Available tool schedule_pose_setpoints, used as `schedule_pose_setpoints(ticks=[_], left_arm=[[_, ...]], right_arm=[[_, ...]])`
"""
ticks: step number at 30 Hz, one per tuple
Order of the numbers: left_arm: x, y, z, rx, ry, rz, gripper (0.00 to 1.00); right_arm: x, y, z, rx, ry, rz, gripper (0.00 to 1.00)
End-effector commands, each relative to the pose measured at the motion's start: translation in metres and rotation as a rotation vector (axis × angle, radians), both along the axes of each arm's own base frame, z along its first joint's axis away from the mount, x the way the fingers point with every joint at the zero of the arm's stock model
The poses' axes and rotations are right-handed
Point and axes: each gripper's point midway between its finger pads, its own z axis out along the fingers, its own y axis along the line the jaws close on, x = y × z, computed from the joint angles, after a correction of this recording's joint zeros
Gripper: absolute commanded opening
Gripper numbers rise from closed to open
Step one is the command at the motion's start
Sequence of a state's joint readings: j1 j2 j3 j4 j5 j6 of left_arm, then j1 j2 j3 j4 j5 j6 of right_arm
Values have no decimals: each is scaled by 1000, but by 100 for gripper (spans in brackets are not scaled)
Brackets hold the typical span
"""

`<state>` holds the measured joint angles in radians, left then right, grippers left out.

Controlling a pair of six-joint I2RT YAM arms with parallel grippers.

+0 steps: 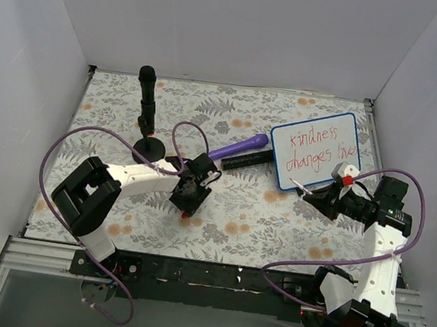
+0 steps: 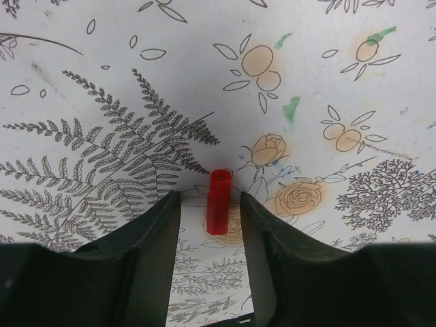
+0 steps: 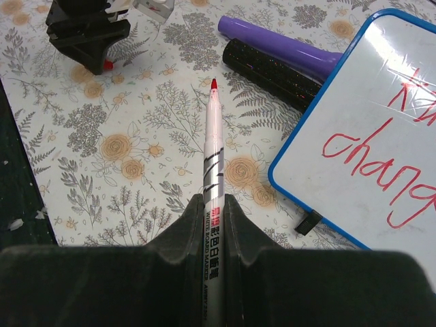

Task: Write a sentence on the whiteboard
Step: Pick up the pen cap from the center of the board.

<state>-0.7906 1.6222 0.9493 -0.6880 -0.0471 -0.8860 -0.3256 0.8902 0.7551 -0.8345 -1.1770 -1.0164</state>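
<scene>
The whiteboard (image 1: 316, 150) with a blue frame lies on the mat at the back right, also in the right wrist view (image 3: 354, 163). The sentence (image 1: 315, 148) is on it in red, two lines; the right wrist view shows part of it (image 3: 371, 160). My right gripper (image 1: 321, 196) (image 3: 213, 201) is shut on a white board marker (image 3: 213, 157), its bare red tip pointing left above the mat, off the board's near-left corner. My left gripper (image 1: 189, 198) (image 2: 210, 204) is open just above the mat, a red marker cap (image 2: 219, 202) between its fingertips, touching neither.
A purple stick (image 1: 237, 146) and a black glittery stick (image 1: 247, 161) lie left of the board. A black microphone on a round-based stand (image 1: 146, 113) stands at the back left. White walls close in the floral mat (image 1: 128, 110).
</scene>
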Motion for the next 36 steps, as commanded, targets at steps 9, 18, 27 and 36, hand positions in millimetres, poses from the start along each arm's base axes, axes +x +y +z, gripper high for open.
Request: schedule_pose_setpoints(ticks=[9,18,27,36], left_arm=[[1,0,-3,15,8,37,30],[-10,7,11,1,16,86,43],[-8,6,0,32,34,80,30],[-11,-5,2,-14,37,7,0]], right_arm=[[1,2,1,8,-7,8,1],[0,4,1,7,-8,19,1],[0,4,0,4,-7,22,1],[-2,8,-1,5,1,39,1]])
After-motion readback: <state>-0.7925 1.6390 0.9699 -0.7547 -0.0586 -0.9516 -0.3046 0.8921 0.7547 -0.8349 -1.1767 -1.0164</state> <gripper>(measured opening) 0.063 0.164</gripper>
